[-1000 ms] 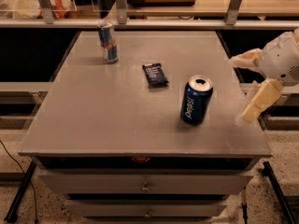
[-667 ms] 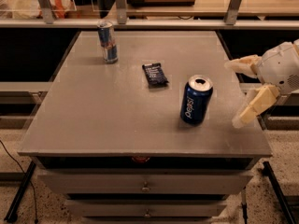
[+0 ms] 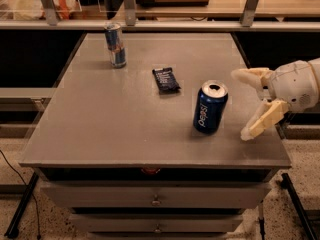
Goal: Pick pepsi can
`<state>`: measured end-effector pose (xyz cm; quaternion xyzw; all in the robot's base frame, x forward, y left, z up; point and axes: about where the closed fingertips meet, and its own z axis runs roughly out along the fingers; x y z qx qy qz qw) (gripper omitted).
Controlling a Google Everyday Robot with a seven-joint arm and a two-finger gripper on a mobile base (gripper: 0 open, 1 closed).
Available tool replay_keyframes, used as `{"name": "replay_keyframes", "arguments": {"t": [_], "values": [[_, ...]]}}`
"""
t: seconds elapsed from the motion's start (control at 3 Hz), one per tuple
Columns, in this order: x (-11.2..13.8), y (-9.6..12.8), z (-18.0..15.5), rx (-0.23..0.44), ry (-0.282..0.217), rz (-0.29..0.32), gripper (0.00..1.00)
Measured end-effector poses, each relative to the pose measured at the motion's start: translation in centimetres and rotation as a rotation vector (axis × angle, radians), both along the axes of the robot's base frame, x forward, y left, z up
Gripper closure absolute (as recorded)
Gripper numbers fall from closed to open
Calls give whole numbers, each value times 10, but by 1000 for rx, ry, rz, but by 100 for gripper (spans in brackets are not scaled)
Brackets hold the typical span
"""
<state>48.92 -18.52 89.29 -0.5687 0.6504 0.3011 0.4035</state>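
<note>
The pepsi can (image 3: 210, 107) stands upright on the grey table (image 3: 110, 119), right of centre. It is dark blue with white lettering down its side and a silver top. My gripper (image 3: 243, 104) is at the right edge of the table, just right of the can and apart from it. It is open and empty, with one cream finger (image 3: 247, 75) at the height of the can's top and the other (image 3: 261, 121) lower and nearer the table's front.
A slimmer blue-and-silver can (image 3: 115, 45) stands at the back left of the table. A flat dark snack wrapper (image 3: 165, 79) lies between it and the pepsi can. Drawers (image 3: 155, 199) sit under the table. A shelf rail runs behind.
My gripper has moved left, closer to the pepsi can. The can, the slim can and the wrapper have not moved.
</note>
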Motion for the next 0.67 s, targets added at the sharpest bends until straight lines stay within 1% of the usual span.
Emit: {"name": "replay_keyframes", "arguments": {"t": [0.33, 0.67], "values": [[-1, 8, -4, 84, -26, 34, 0], [-3, 16, -7, 148, -39, 72, 0]]}}
